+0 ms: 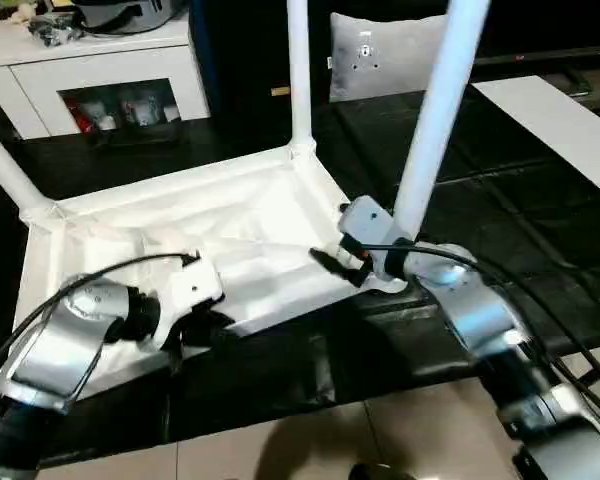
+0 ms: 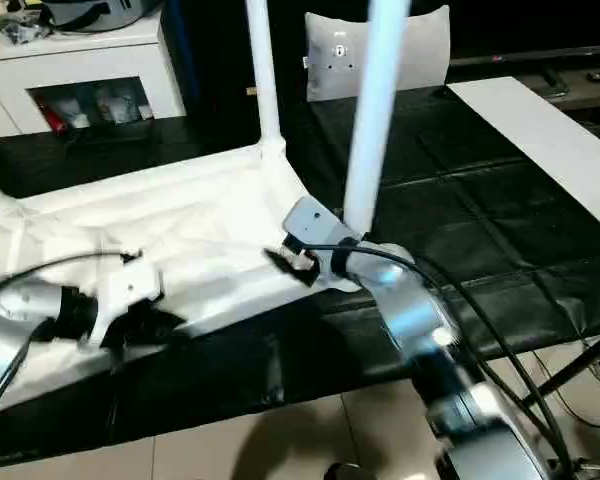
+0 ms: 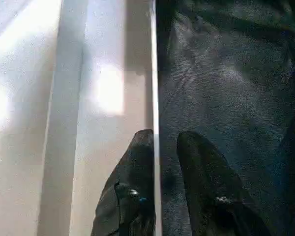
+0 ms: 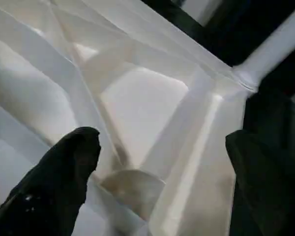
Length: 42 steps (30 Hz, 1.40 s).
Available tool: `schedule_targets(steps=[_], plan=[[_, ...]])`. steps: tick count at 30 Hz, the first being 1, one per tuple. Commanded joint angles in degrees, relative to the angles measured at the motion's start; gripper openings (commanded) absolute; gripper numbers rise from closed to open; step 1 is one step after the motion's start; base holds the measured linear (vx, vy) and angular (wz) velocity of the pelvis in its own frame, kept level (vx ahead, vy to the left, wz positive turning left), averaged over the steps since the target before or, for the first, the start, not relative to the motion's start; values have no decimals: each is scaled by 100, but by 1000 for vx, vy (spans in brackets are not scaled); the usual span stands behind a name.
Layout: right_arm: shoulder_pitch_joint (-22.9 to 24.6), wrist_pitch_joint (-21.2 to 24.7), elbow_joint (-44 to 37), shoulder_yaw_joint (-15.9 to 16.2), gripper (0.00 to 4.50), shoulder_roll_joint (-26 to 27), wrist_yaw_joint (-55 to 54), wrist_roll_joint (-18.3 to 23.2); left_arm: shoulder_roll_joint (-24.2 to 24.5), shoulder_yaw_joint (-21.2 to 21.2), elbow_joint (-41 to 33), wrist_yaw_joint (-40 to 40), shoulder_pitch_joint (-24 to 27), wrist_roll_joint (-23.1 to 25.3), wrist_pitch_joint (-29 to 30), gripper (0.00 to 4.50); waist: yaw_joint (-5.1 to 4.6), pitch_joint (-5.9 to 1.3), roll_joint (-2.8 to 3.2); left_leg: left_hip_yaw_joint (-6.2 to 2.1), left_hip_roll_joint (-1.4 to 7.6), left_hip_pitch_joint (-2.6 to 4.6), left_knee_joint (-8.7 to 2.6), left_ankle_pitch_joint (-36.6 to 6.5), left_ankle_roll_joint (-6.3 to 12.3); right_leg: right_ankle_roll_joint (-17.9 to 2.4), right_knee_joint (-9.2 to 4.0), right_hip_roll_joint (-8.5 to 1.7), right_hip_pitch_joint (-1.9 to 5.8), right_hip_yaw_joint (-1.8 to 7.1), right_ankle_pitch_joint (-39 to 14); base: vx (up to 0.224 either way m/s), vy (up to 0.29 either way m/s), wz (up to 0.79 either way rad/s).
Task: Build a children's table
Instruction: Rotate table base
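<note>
The children's table top point(image 1: 230, 235) lies upside down on the black-covered bench point(image 1: 500, 200), ribbed underside up, with three white legs point(image 1: 435, 110) standing in its corner sockets. The left tool point(image 3: 160, 162) sits at the top's near edge, its fingers point(image 3: 137, 167) standing a little apart with the thin rim between them, though a firm grip cannot be told. The right tool point(image 4: 162, 162) is spread wide over the ribs, just beside the nearest leg.

Smooth white plastic table top point(image 1: 250, 230), matt black creased cloth work surface point(image 1: 500, 200), glossy silver metal forearms point(image 1: 70, 340).
</note>
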Motion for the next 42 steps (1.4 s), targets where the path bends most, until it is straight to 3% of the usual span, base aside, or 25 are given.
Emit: schedule_targets(steps=[1,3,5,6,8,11,13,17,20,24,25,27,31,32,34,37,42], plan=[[-221,-129,370,-72,450,-77,-345,-200,76,-67,-148,211,51,243,67,97,-19,-366,-19,-5,249,-76,-438,-432,401,-1012,-293,-371,453,402,-1652,0,0,0],[-352,-166,637,-184,450,-98,-678,-255,32,-83,-55,619,-41,565,-62,97,-27,-362,-12,0,238,-69,-429,-571,346,-934,-314,-359,438,397,-1942,0,0,0],[-358,-155,659,-270,450,-149,-772,-248,-22,-70,122,881,-151,731,-295,97,8,-351,-9,25,226,-14,-421,-796,314,-789,-393,-344,397,385,-2345,0,0,0],[-357,-196,719,-316,450,-186,-800,-257,-55,-64,240,1017,-248,753,-443,97,25,-353,-6,39,230,10,-420,-891,313,-754,-415,-337,373,385,-2401,0,0,0],[-363,-311,839,-347,450,-228,-802,-280,-109,-73,394,1174,-403,760,-597,97,18,-355,2,45,236,-15,-430,-995,300,-720,-407,-326,385,369,-2424,0,0,0],[-315,-420,958,-382,450,-332,-848,-321,-190,-134,654,1309,-628,797,-1051,97,53,-380,20,55,239,32,-425,-1082,276,-757,-404,-318,358,379,-2262,0,0,0],[-342,-511,1106,-412,450,-354,-906,-295,-296,-150,756,1426,-707,789,-1244,97,43,-378,-8,51,248,-14,-436,-1070,275,-848,-362,-309,380,387,-2053,0,0,0],[-407,-674,1257,-429,450,-353,-1040,-274,-614,-42,966,1638,-849,624,-1472,97,32,-392,-2,51,224,-56,-416,-1024,293,-780,-375,-330,420,367,-2168,0,0,0],[-467,-902,1339,-431,450,-319,-986,-234,-672,-53,1121,1724,-949,570,-1525,97,23,-418,-29,45,221,-102,-399,-829,370,-807,-347,-341,443,364,-2014,0,0,0],[-534,-1008,1459,-441,450,-299,-1014,-278,-754,72,1277,1949,-996,503,-1783,97,16,-428,-33,51,223,-109,-383,-665,456,-852,-330,-333,438,356,-1925,0,0,0],[-539,-1030,1475,-431,450,-299,-1012,-291,-777,119,1241,1875,-970,392,-1806,125,18,-425,-28,50,227,-107,-385,-658,458,-861,-326,-326,434,356,-1913,0,0,0],[-492,-1081,1406,-425,450,-265,-982,-259,-1032,453,806,1443,-785,-374,-1373,125,25,-425,-57,60,257,-105,-391,-615,439,-950,-299,-356,439,369,-1846,0,0,0],[-433,-1322,1330,-442,450,-184,-857,-145,-825,236,396,810,-405,-741,-960,152,37,-419,-66,67,273,-96,-401,-673,496,-1018,-284,-357,409,391,-1817,0,0,0],[-428,-1356,1319,-451,450,-171,-838,-121,-793,204,375,772,-370,-764,-920,165,11,-405,-72,66,261,-124,-409,-699,526,-983,-283,-344,426,385,-1872,0,0,0],[-355,-1273,1125,-504,450,-112,-557,103,-649,92,316,644,-242,-835,-768,181,3,-392,-83,75,249,-99,-408,-789,531,-896,-322,-331,409,377,-2099,0,0,0],[-136,-739,641,-646,450,-9,-92,572,-444,1,235,459,-72,-904,-440,205,-8,-367,-67,60,268,-83,-433,-925,549,-740,-347,-317,412,381,-2325,0,0,0],[386,-150,-19,-670,450,44,-78,741,-360,-90,608,785,-5,-459,-441,248,8,-356,-47,60,243,-25,-444,-1083,378,-538,-432,-300,376,361,-2666,0,0,0]])
